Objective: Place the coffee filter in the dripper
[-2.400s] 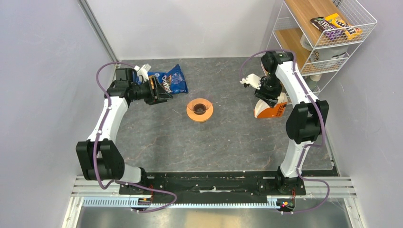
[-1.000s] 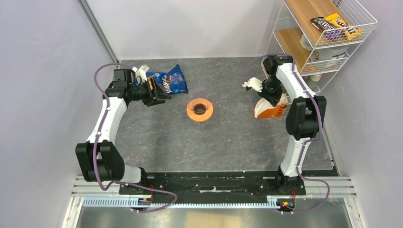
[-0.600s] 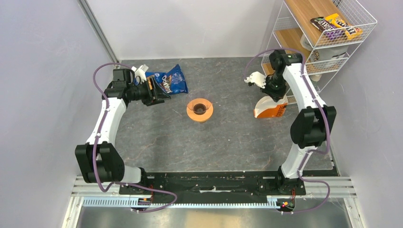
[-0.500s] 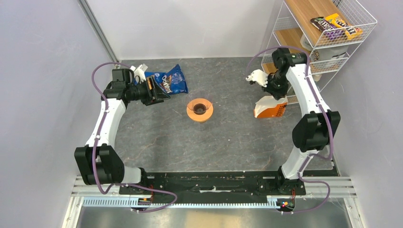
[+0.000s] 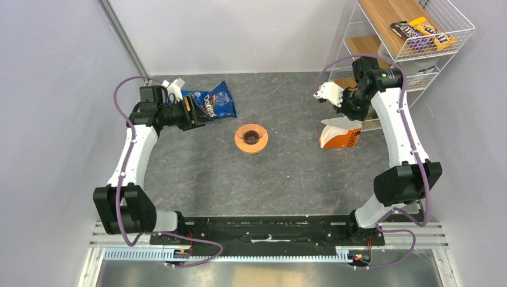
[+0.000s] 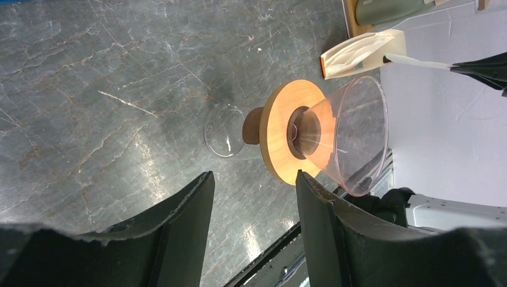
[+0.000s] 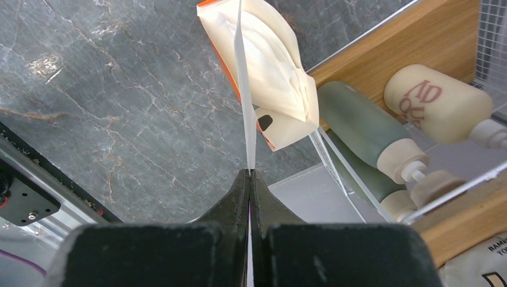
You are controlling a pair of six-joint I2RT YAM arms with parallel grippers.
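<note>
— What's changed?
— The right gripper [image 7: 249, 173] has lifted off the pack [image 5: 341, 136], pinched tight on the coffee filter [image 7: 244, 107]. The left gripper [image 6: 254, 176] stays parted, empty.
— Filter's lie?
— Flat, long axis from fingertips to pack mouth, well right of the dripper [image 5: 251, 137].

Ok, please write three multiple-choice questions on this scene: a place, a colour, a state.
1. Where on the table is the dripper? A) near its middle B) far left corner C) near edge
2. What colour is the chip bag? A) red B) blue C) green
3. The right gripper is: A) open, empty B) shut on the coffee filter C) shut on the dripper
Key: 1 A, it stands mid-table; 2 B, the bag is blue; 3 B, it pinches the thin white sheet.
</note>
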